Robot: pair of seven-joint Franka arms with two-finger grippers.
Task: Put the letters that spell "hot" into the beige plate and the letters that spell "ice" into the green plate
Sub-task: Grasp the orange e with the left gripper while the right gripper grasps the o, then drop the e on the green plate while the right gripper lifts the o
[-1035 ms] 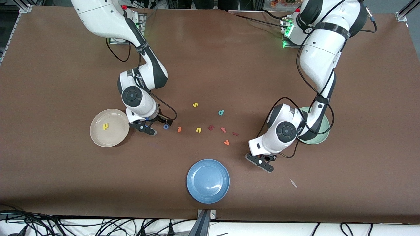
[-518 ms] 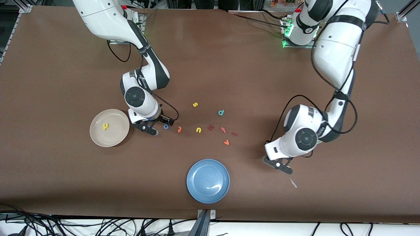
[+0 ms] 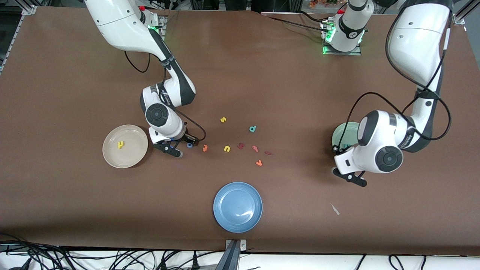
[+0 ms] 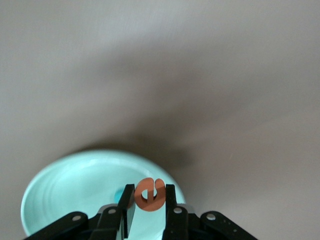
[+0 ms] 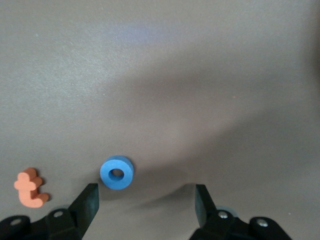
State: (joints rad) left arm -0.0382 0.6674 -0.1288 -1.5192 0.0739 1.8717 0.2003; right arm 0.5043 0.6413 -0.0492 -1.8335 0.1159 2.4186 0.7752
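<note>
My left gripper (image 4: 150, 189) is shut on the orange "e" (image 4: 150, 195) and hangs over the rim of the green plate (image 4: 65, 185), where a teal "c" (image 4: 118, 195) lies. In the front view this gripper (image 3: 350, 176) shows beside the green plate (image 3: 340, 135), mostly hidden by the arm. My right gripper (image 5: 145, 200) stands open low over the table, with the blue "o" (image 5: 117, 172) just ahead of one finger; the orange "t" (image 5: 31, 188) lies beside it. The beige plate (image 3: 112, 157) holds the yellow "h" (image 3: 120, 144). The dark red "i" (image 3: 268, 153) lies mid-table.
Loose letters lie mid-table: yellow "s" (image 3: 223, 120), teal "d" (image 3: 253, 129), yellow "u" (image 3: 227, 149), a dark red letter (image 3: 241, 145), pinkish "t" (image 3: 255, 148), orange "v" (image 3: 258, 163). A blue plate (image 3: 237, 207) sits near the front edge, a white scrap (image 3: 335, 209) toward the left arm's end.
The left arm has swung with the "e" toward its own end of the table, up to the green plate. The right gripper has crept toward the blue "o", its fingers narrowing a little.
</note>
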